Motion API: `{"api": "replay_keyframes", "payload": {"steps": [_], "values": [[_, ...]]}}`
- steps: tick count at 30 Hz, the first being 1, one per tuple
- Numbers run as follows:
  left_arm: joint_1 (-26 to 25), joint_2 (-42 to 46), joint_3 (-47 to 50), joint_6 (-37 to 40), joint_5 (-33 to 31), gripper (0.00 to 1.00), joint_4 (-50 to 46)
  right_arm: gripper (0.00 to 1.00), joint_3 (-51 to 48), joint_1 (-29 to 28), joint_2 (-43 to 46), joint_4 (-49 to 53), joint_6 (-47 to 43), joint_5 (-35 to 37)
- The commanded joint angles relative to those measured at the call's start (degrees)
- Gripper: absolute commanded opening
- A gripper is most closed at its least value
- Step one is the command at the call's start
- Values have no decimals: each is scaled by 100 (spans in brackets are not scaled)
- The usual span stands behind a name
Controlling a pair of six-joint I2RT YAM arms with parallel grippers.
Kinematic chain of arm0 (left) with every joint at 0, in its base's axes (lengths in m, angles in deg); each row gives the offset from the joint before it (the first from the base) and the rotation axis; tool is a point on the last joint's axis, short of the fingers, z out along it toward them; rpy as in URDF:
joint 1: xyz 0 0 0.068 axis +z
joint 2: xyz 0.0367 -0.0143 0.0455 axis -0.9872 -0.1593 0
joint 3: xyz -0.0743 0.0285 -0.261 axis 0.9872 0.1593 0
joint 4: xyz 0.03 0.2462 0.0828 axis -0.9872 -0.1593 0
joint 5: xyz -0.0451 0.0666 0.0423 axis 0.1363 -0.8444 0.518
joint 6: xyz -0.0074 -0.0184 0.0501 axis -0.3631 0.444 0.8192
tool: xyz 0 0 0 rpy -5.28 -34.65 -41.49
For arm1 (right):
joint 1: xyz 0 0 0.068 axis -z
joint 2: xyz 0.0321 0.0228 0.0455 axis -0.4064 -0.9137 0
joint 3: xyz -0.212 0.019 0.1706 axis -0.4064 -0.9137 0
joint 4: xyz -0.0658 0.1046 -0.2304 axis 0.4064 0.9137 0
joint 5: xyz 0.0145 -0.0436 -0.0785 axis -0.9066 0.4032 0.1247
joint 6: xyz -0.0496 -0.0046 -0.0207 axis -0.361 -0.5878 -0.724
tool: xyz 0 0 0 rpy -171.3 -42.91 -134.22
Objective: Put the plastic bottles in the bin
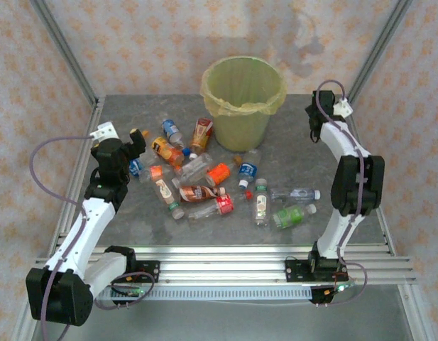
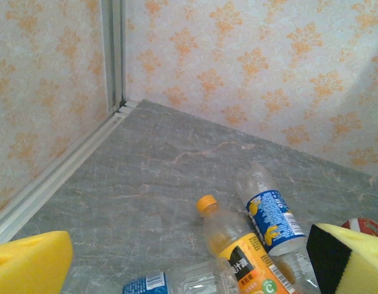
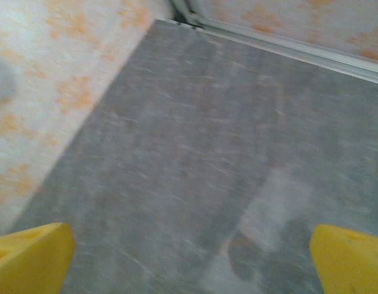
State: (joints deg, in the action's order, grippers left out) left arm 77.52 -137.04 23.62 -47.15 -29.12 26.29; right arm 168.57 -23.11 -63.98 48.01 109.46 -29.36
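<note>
The pale yellow-green bin (image 1: 243, 106) stands at the back centre of the table, lined with a yellowish bag. Several plastic bottles lie scattered in front of it, among them an orange-labelled one (image 1: 162, 148), a red-labelled one (image 1: 197, 192) and a green one (image 1: 289, 215). My left gripper (image 1: 137, 142) hovers open at the pile's left edge. Between its yellow pads (image 2: 29, 263) lie the orange-labelled bottle (image 2: 247, 254) and a blue-labelled bottle (image 2: 271, 217). My right gripper (image 1: 314, 124) is open to the right of the bin, over bare blurred table (image 3: 195, 184), holding nothing.
Patterned walls and aluminium posts (image 1: 62, 50) close in the table on three sides. A metal rail (image 1: 226, 259) runs along the front edge by the arm bases. A small blue-labelled bottle (image 1: 135, 168) lies just below my left gripper. Bare table lies right of the bin (image 1: 304, 156).
</note>
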Motion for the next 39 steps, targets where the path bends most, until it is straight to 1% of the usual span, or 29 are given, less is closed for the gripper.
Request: {"api": "replay_keyframes", "payload": {"steps": [1,5,8,12,14,18,21,22,24,26,28,29,30,36,39], "values": [[59,39,-335,-427,106,100,-705,99,-663,-38,936,238,-26,607],[72,20,-416,-652,322,100,-928,99,-1611,-139,1966,823,153,693],[85,49,-417,-917,360,100,-1039,99,-2217,-379,2804,1522,443,924],[85,124,-360,-959,645,100,-1027,99,-2896,-729,4129,2532,847,903],[85,197,-297,-966,790,100,-1011,99,-3239,-847,4833,2888,992,727],[85,410,-224,-890,1046,100,-1161,99,-3815,-875,6283,3640,1219,69],[76,562,-215,-853,1226,100,-1322,99,-4046,-898,6884,4244,1421,-464],[76,607,-210,-859,1267,100,-1364,100,-4118,-911,6997,4367,1476,-637],[70,682,-188,-894,1366,100,-1407,96,-4296,-984,7192,4534,1591,-988],[67,734,-147,-968,1367,100,-1396,95,-4440,-1084,7285,4619,1697,-1234],[66,749,-105,-1022,1309,100,-1379,95,-4562,-1200,7266,4615,1736,-1458],[67,749,-91,-1055,1281,100,-1379,98,-4627,-1287,7225,4563,1740,-1567],[66,741,-78,-1078,1267,100,-1383,99,-4669,-1389,7164,4503,1761,-1637],[67,623,-116,-1117,1243,100,-1362,99,-4750,-2228,6593,4142,2001,-1504],[67,609,-118,-1083,1215,100,-1370,99,-4851,-2508,6164,3832,2056,-1519]]}}
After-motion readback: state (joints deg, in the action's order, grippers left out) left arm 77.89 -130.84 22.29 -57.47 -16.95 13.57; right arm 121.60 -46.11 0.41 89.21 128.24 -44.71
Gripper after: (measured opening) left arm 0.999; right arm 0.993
